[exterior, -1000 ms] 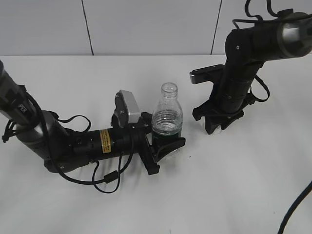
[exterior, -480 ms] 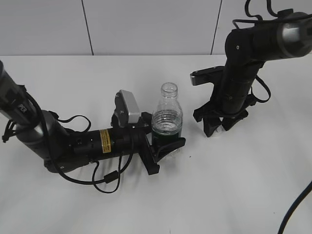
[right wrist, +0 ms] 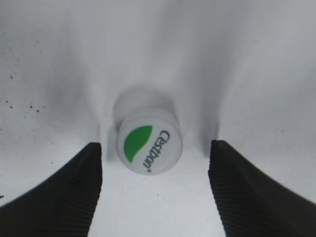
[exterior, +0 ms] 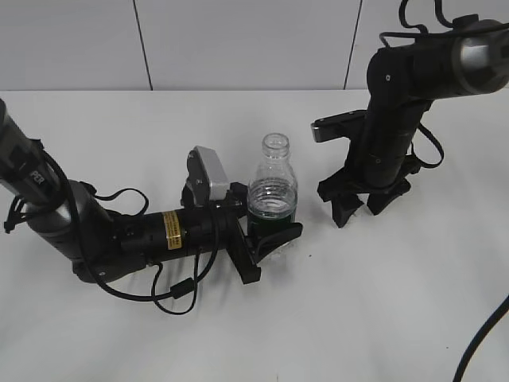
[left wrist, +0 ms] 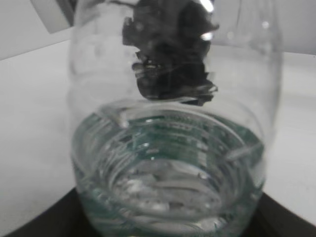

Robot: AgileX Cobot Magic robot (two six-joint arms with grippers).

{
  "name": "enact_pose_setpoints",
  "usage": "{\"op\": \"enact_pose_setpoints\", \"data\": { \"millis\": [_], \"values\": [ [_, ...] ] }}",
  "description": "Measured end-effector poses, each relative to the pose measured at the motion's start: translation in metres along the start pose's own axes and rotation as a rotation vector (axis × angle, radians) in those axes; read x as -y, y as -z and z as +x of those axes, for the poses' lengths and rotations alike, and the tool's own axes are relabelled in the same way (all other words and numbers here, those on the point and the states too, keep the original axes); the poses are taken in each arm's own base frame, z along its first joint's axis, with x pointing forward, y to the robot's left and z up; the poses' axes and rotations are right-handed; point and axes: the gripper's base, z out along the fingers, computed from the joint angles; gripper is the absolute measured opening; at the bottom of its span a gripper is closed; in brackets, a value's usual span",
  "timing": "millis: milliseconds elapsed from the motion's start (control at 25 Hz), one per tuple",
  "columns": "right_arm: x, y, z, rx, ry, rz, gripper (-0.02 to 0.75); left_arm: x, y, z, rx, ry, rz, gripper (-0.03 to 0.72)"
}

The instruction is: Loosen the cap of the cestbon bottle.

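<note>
The cestbon bottle (exterior: pixel 273 189) stands upright at mid table with its neck open and water in it. It fills the left wrist view (left wrist: pixel 168 123). My left gripper (exterior: pixel 269 235) is shut on its lower body at the green label, and its dark jaws show at the bottom corners of the left wrist view (left wrist: pixel 163 219). The cap (right wrist: pixel 149 143) lies top-up on the white table, with its green leaf and lettering showing. My right gripper (right wrist: pixel 155 148) is open, a finger on each side of the cap and clear of it. In the exterior view the right gripper (exterior: pixel 359 209) points down to the right of the bottle.
The white table (exterior: pixel 382 302) runs to a pale panelled wall at the back. The left arm (exterior: pixel 119 235) lies low across the left side with a looped black cable. A black cable hangs at the front right corner (exterior: pixel 481 342).
My right gripper has stayed low at the table and its fingers have spread, leaving the cap on the table. The left gripper and bottle have not moved.
</note>
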Motion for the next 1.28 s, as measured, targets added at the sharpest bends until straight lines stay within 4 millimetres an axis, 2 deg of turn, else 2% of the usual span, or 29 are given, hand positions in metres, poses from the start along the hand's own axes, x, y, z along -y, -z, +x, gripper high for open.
{"op": "enact_pose_setpoints", "data": {
  "millis": [160,400,600,800,920,1280],
  "values": [
    [0.000,0.000,0.000,-0.003,0.002,0.001,0.515,0.000,0.000,0.000,0.001,0.002,-0.003,0.414],
    [0.000,0.000,0.000,-0.004,0.017,0.002,0.515,-0.001,0.000,0.008,-0.043,0.015,-0.022,0.498],
    [0.000,0.000,0.001,-0.006,0.040,0.003,0.515,-0.002,0.000,0.006,-0.047,0.010,-0.028,0.508],
    [0.001,0.000,0.001,-0.009,0.052,0.006,0.515,-0.005,0.000,-0.019,-0.007,-0.031,-0.032,0.509],
    [0.001,0.003,0.001,-0.005,0.056,0.008,0.516,-0.005,0.001,-0.036,0.024,0.007,-0.028,0.510],
    [0.000,0.031,-0.001,0.056,0.067,0.023,0.516,-0.001,0.005,-0.075,0.077,0.085,0.032,0.510]
  ]
}}
